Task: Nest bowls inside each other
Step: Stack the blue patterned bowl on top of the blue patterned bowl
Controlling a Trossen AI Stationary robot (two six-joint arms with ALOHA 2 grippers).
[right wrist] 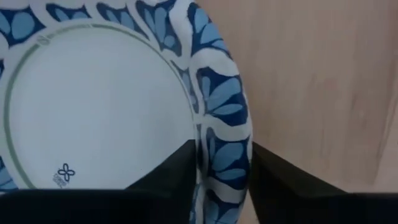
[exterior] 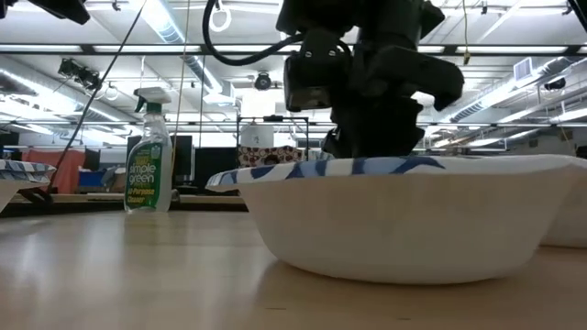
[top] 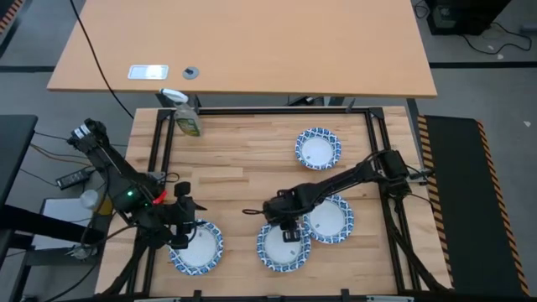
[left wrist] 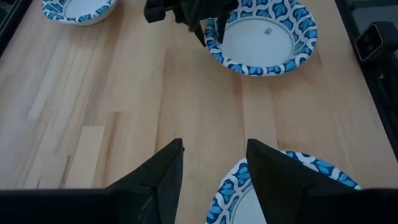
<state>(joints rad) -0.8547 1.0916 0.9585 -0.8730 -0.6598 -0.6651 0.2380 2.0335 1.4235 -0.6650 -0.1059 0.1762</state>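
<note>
Four bowls visible from above, all on the wooden table (top: 243, 159). One bowl (top: 318, 149) sits alone toward the far right. Two more are at the near edge, centre-right: the front-centre bowl (top: 283, 247) and its right neighbour (top: 331, 219), rims touching or slightly overlapping; can't tell which. Fourth bowl (top: 198, 248) is near-left.

Right gripper (top: 289, 229) is down on the front-centre bowl's far rim. Wrist view shows its fingers (right wrist: 168, 177) straddling the scalloped blue rim (right wrist: 224, 130), one inside, one outside, closed in against it. Looks like a clamp on the rim; bowl sits flat on the table in the low view (exterior: 404, 215).

Left gripper (top: 181, 228) hovers over the far edge of the near-left bowl. Jaws apart, nothing between them: its wrist view shows bare wood in the gap, the bowl rim (left wrist: 292, 180) beside one finger (left wrist: 273, 174).

Spray bottle (top: 186, 116) with green label lies at the far-left corner of the table in the overhead view; the low view shows it upright (exterior: 149, 156). Well apart from all bowls.
</note>
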